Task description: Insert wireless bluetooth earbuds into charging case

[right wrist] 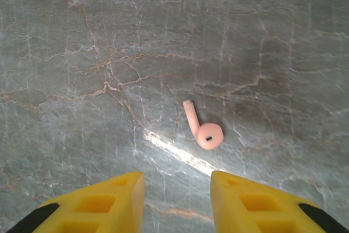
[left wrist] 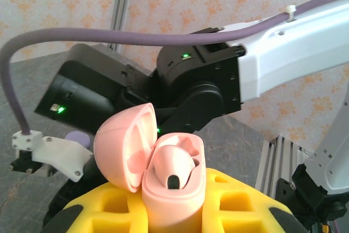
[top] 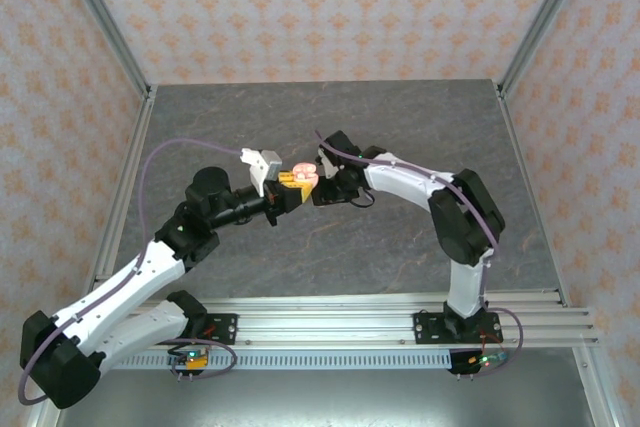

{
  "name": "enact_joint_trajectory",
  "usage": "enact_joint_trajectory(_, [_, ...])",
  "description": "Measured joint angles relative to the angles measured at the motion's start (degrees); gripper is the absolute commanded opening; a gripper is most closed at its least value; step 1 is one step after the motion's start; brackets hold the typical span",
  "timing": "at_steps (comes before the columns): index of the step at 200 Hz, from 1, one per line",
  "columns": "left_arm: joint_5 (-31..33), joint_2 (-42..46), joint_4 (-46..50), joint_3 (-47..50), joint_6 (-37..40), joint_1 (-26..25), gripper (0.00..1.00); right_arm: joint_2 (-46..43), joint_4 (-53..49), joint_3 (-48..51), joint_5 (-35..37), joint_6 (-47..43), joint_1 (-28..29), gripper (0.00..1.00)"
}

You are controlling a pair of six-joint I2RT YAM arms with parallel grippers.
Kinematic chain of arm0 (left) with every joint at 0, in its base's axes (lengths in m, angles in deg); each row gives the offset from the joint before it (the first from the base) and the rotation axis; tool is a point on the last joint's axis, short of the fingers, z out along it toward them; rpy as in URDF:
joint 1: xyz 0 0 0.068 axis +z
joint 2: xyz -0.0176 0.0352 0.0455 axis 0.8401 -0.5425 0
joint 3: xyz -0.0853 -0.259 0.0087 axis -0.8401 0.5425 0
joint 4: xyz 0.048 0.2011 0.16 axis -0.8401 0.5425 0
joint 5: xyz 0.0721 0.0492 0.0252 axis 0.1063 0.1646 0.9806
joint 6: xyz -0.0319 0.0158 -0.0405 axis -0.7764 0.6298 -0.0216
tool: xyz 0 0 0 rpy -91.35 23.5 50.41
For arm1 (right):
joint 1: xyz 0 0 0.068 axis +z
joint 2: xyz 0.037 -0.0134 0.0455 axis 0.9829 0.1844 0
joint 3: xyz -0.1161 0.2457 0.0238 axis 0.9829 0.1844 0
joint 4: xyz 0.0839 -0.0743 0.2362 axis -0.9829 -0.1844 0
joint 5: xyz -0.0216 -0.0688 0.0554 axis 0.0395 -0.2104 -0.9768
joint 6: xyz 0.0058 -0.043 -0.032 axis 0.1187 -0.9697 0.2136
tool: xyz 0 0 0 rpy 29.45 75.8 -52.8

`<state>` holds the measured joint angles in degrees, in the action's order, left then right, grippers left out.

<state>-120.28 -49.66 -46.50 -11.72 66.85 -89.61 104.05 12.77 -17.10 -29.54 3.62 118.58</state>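
The left arm (top: 130,277) reaches in toward the middle of the counter (right wrist: 82,53). The left jaws are closed on the pink charging case (left wrist: 174,200), pinching its lower body between the yellow pads (left wrist: 240,203) and holding it upright above the counter. The lid (left wrist: 122,145) is swung open to the left of the case body, so both wells face up. In the nearer well sits what looks like a seated bud (left wrist: 172,168) in matching pink, a small dark slot showing on its rounded head. The well behind it appears empty, though its depth is hard to read.

In the overhead view the right arm (top: 440,197) comes in from the other side, its wrist close to the held case. The right jaws are spread wide and hold nothing; the two yellow fingers (right wrist: 256,203) frame bare stone. Ahead of that gap, slightly toward the right finger, a loose pink earbud (right wrist: 203,130) lies flat on the counter with its stem pointing away from the jaws.

By my judgement the pink case is about half filled. The loose bud is yet to be picked up, turned stem-down and pressed into the free well.
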Motion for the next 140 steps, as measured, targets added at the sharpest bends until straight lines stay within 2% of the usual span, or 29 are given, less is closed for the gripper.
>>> enact_joint_trajectory(96, [0.2, 0.5, 1.5, 0.1, 0.0, 0.0, 0.07, 7.9, -4.4, -5.9, 2.6, -1.9, 0.7, 0.39])
enact_joint_trajectory(140, [0.2, 0.5, 1.7, 0.1, 0.0, 0.0, 0.07, 9.8, -6.2, -8.1, 4.7, -2.6, 1.0, 0.35])
